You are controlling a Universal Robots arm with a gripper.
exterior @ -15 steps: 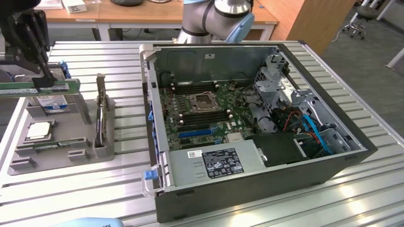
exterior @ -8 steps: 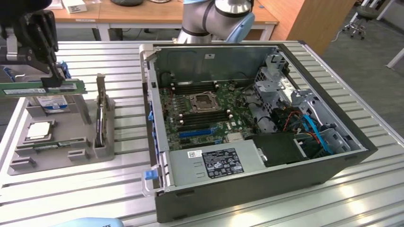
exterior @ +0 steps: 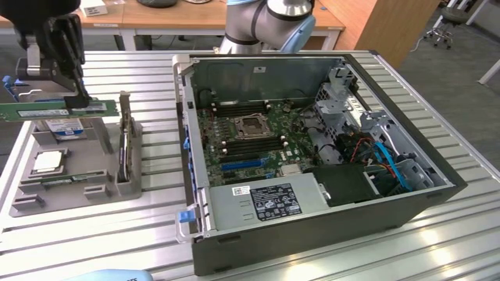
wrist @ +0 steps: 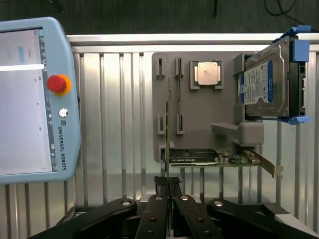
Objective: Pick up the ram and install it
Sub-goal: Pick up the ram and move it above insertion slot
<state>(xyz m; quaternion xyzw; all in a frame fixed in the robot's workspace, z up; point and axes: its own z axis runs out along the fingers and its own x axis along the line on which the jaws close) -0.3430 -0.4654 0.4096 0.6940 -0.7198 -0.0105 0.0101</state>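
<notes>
— What have you got?
— My gripper (exterior: 76, 100) is clamped on the ram (exterior: 43, 111). My fingers (wrist: 160, 191) pinch its long edge, and it hangs roughly level above the grey tray (exterior: 78, 202).
— What's in the tray?
— The hard drive (wrist: 264, 84) and the processor chip (wrist: 208, 73).
— And the computer?
— The open case (exterior: 312, 234) sits just beside the tray, on the exterior view's right, apart from the ram.
</notes>
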